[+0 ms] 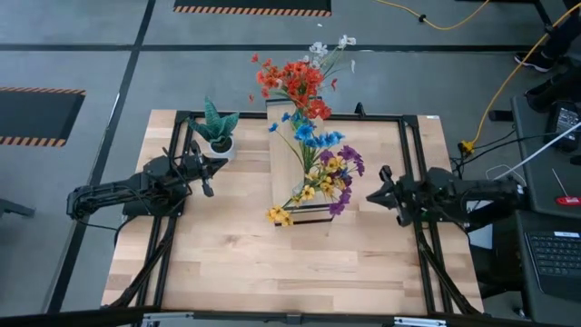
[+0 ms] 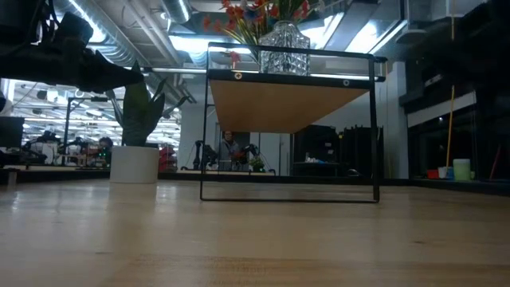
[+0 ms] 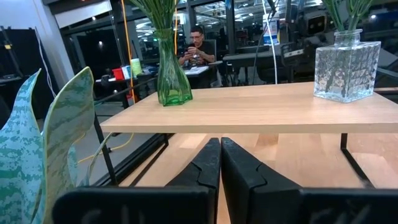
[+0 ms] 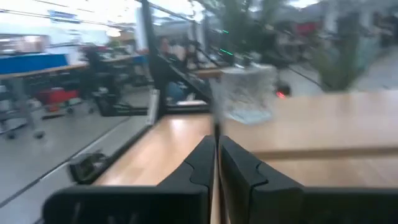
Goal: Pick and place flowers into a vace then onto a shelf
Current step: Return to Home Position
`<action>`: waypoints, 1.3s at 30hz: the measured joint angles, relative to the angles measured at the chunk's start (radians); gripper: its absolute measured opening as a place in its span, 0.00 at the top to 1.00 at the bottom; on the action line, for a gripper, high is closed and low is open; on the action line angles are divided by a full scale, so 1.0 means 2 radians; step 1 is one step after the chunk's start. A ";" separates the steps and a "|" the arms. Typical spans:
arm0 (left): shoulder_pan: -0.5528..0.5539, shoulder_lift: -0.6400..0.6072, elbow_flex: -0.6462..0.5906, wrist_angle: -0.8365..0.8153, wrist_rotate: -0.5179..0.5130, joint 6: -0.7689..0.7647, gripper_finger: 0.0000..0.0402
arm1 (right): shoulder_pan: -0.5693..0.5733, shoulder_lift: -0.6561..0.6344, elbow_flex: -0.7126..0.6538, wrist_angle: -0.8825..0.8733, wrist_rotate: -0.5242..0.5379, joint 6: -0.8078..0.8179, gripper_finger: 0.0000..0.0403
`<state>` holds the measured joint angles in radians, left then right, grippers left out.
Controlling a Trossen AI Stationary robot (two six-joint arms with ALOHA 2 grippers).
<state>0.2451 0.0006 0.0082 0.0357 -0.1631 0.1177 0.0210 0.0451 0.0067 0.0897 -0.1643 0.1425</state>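
Observation:
The shelf [image 1: 300, 154], a pale wood platform on a dark frame, stands mid-table. Two vases rest by their bases on its top. A green vase [image 3: 172, 76] at the far end holds red-orange and white flowers [image 1: 295, 80]. A clear glass vase [image 3: 346, 65] at the near end holds blue, purple and yellow flowers [image 1: 325, 173]. The low view shows the clear vase [image 2: 284, 48] on the shelf [image 2: 291, 102]. My left gripper [image 1: 207, 180] is shut and empty, left of the shelf; its own view shows it [image 3: 219, 158]. My right gripper [image 1: 371, 194] is shut and empty, right of the shelf [image 4: 216, 155].
A spiky green plant in a white pot [image 1: 218, 134] stands on the table just beyond my left gripper, with its leaves [image 3: 59, 143] close beside the fingers. A dark frame runs around the table. Bare tabletop [image 1: 290, 268] lies near the front edge. A person sits in the room behind.

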 joint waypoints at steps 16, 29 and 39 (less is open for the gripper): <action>-0.001 0.001 0.000 0.000 0.000 0.000 0.98 | 0.075 -0.022 0.000 -0.021 -0.005 -0.044 0.93; -0.001 0.001 0.000 0.000 0.000 0.000 0.98 | 0.075 -0.016 0.000 -0.020 -0.006 -0.036 0.93; -0.001 0.001 0.000 0.000 0.000 0.000 0.97 | 0.075 -0.016 0.000 -0.020 -0.006 -0.036 0.93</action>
<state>0.2440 0.0025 0.0082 0.0349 -0.1627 0.1177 0.1711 0.0124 0.0067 0.0490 -0.1765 0.0701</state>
